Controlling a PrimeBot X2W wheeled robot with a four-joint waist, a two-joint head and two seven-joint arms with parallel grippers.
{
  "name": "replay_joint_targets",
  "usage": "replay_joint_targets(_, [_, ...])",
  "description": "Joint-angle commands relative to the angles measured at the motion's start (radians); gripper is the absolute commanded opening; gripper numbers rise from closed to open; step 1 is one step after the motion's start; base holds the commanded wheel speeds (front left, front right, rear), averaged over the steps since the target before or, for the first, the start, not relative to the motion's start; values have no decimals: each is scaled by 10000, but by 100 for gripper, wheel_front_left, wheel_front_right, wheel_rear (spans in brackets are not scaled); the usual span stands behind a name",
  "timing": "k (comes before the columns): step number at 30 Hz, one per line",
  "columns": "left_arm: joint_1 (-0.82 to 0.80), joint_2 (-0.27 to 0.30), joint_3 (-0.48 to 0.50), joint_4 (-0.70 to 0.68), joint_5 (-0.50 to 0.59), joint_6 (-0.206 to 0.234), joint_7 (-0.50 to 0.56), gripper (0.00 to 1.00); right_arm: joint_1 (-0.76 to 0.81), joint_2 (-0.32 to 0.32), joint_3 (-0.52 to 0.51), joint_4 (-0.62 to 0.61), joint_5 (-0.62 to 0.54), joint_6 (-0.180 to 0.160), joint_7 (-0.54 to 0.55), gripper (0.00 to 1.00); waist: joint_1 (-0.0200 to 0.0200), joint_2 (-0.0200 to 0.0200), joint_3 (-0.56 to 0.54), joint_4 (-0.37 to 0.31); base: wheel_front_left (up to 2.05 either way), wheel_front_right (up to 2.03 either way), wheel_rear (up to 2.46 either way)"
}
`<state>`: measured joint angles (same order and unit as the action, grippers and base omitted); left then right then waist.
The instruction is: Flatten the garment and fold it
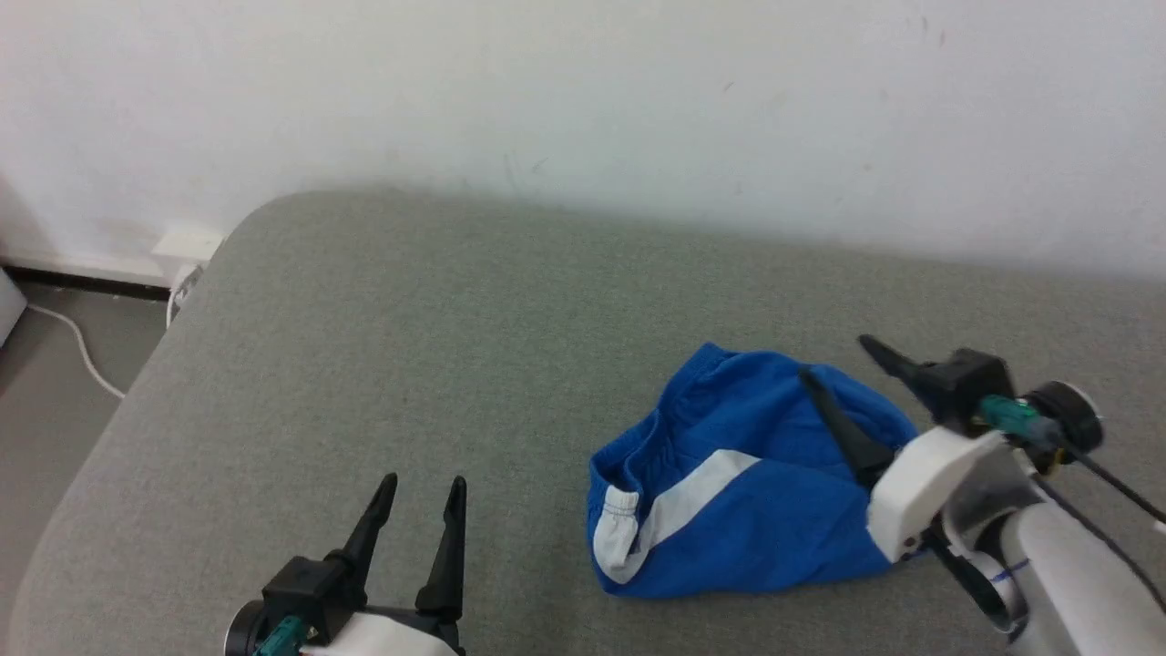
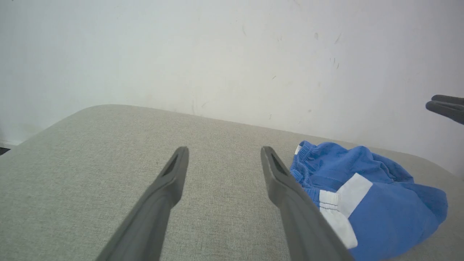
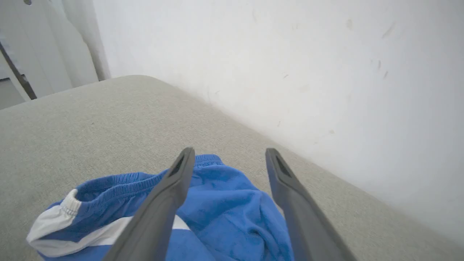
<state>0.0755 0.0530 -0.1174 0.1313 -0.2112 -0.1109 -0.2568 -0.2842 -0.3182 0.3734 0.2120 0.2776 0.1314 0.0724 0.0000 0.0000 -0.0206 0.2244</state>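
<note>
Garment [image 1: 747, 483] is lying bunched on the grey cushion [image 1: 410, 319], right of centre; neither claw is gripping anything.
Blue cloth is sitting in a loose heap with the gathered waistband gaping toward the left and a white stripe showing on top, so flattening is not yet done. The right gripper [image 1: 832, 354] is moving over the heap's right-hand part with its fingers wide apart and no cloth between them; whether a fingertip is brushing the fabric I cannot tell. Probable reason for the pose: it is the nearer arm and is in the middle of a quick move. The left gripper [image 1: 425, 480] is moving well apart at the near left, fingers also spread, likely heading for the waistband end of the shorts.
</note>
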Motion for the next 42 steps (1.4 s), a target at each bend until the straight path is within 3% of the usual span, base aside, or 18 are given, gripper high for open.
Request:
replay_joint_targets(1, [-103, -28, 80, -137, -7, -9, -49, 100, 399, 13, -643, -230, -74, -7, -249, 100, 0, 0, -315, -504, 0, 0, 0])
replay_joint_targets(6, [-140, -28, 38, -228, -69, -33, -49, 100, 1278, 395, -2299, -752, -487, -7, -916, 100, 0, 0, -349, -837, 0, 0, 0])
replay_joint_targets(11, [-188, -28, -262, 114, -80, -84, -49, 100, 2479, 1580, -4133, -1239, -1177, -7, -1868, 100, 0, 0, -299, -1263, 0, 0, 0])
replay_joint_targets(15, [-394, 119, -822, 937, -3, -141, 126, 100, 3271, 2340, -4861, -1358, -1400, -7, -2095, 100, 0, 0, -185, -1597, 0, 0, 0])
replay_joint_targets(20, [-1213, 570, -1862, 1407, -138, -187, 1245, 100, 3591, 2611, -5054, -1481, -1531, -7, -2107, 100, 0, 0, 97, -1921, 0, 0, 0])
replay_joint_targets(25, [-2235, 1232, -2714, 1409, -141, -194, 3292, 100, 3459, 2663, -4985, -1711, -1688, -7, -1949, 100, 0, 0, 455, -2126, 0, 0, 0])
replay_joint_targets(30, [-2885, 1719, -2964, 1479, 268, 10, 5627, 100, 3274, 2675, -4859, -1891, -1821, -7, -1878, 100, 0, 0, 915, -2294, 0, 0, 0])
replay_joint_targets(36, [-3176, 1902, -2920, 1415, 344, 298, 6649, 100, 3108, 2677, -4635, -1842, -1688, -7, -1954, 100, 0, 0, 1469, -2403, 0, 0, 0])
replay_joint_targets(38, [-3182, 1900, -2921, 1473, 242, 269, 6684, 16, 3048, 2678, -4576, -1779, -1678, -7, -1993, 100, 0, 0, 1573, -2391, 0, 0, 0])
replay_joint_targets(39, [-3181, 1897, -2922, 1513, 177, 247, 6679, 0, 3022, 2678, -4553, -1747, -1677, -7, -2012, 100, 0, 0, 1603, -2370, 0, 0, 0])
replay_joint_targets(42, [-3187, 1822, -2729, 1538, -64, 301, 6323, 0, 2957, 2678, -4500, -1652, -1689, -7, -2041, 100, 0, 0, 1594, -2252, 0, 0, 0])
